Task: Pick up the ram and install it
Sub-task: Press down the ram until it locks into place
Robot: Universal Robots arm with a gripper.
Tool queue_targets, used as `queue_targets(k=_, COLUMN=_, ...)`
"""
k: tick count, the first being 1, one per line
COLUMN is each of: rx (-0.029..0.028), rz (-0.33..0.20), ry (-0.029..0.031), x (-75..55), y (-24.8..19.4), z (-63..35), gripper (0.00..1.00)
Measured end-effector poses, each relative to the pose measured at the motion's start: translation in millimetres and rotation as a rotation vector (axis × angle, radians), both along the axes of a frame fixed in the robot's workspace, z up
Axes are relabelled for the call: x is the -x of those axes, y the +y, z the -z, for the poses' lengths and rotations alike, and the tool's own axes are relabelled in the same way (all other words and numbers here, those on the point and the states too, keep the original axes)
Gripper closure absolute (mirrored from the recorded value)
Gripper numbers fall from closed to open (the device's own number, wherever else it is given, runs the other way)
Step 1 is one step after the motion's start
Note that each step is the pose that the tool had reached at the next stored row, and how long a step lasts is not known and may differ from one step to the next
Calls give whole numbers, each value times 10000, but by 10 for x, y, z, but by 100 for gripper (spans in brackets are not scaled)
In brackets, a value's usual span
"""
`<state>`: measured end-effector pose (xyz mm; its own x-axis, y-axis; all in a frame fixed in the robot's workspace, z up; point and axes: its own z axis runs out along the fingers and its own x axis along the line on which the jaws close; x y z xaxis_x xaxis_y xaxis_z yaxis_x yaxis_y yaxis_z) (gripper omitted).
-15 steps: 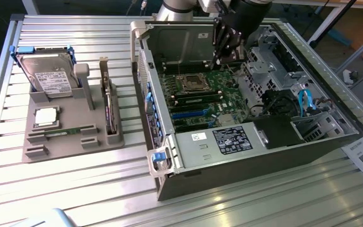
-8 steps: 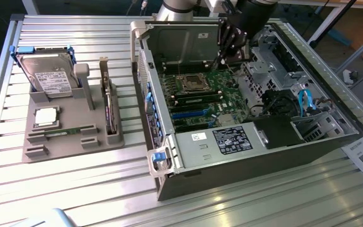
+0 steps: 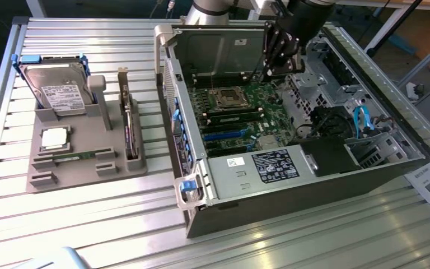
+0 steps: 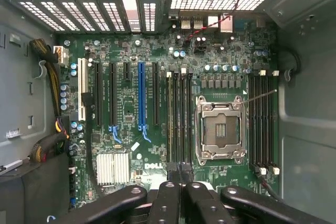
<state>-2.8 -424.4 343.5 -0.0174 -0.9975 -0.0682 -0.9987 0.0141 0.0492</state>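
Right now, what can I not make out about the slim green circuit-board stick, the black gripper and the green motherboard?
- Exterior view: the slim green circuit-board stick in the grey tray is too small to show its chips.
- Exterior view: the black gripper has tips that blend with the dark case; a held part cannot be told.
- Wrist view: the gripper's black fingers hide one edge of the green motherboard.

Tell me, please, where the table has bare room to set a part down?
Bare slatted table lies in front of the grey parts holder and the open computer case. A narrow strip runs between the two. The holder itself is crowded.
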Motion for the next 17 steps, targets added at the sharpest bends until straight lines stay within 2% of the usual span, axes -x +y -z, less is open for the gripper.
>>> queue_targets(k=5, rx=0, rz=0, ry=0, x=0, y=0, z=-41, gripper=90)
queue_targets(k=12, rx=0, rz=-1, ry=0, x=0, y=0, z=-204, gripper=90)
queue_targets(k=17, rx=0, rz=-1, ry=0, x=0, y=0, z=-206, gripper=90)
